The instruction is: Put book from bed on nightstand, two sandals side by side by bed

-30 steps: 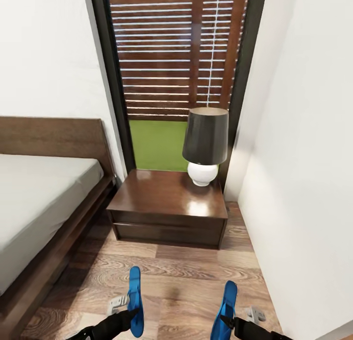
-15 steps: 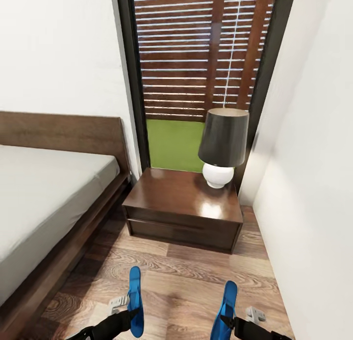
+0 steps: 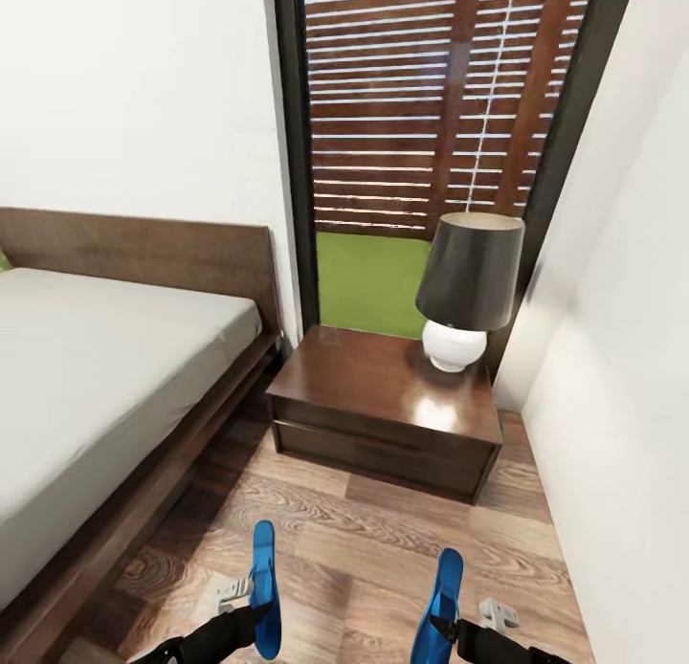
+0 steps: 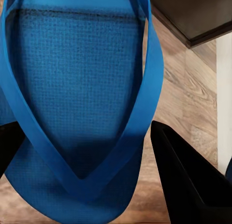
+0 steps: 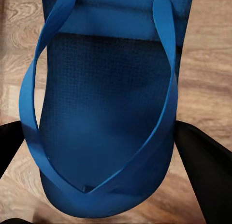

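I have two sandals in hand, one per arm. My left gripper (image 3: 256,614) pinches the left sandal (image 3: 263,586) near its toe end, and in the left wrist view that sandal (image 4: 79,103) sits between the two black fingers (image 4: 186,175) with its strap side facing the camera. My right gripper (image 3: 442,630) pinches the right sandal (image 3: 440,602) the same way; in the right wrist view the second sandal (image 5: 108,108) lies between the dark fingers (image 5: 203,171). From the head camera both sandals are held up on edge above the wood floor (image 3: 373,559), well apart from each other, pointing toward the nightstand (image 3: 388,410).

I count one nightstand, set in the corner between the bed (image 3: 105,377) and the white wall (image 3: 622,358), in front of one tall dark-framed window (image 3: 431,147). One lamp (image 3: 469,286) with a dark shade and round white base stands at the nightstand's far right corner; the rest of its top looks bare, though glare makes that a little uncertain. The bed's mattress runs along the left, its headboard (image 3: 144,253) against the wall.
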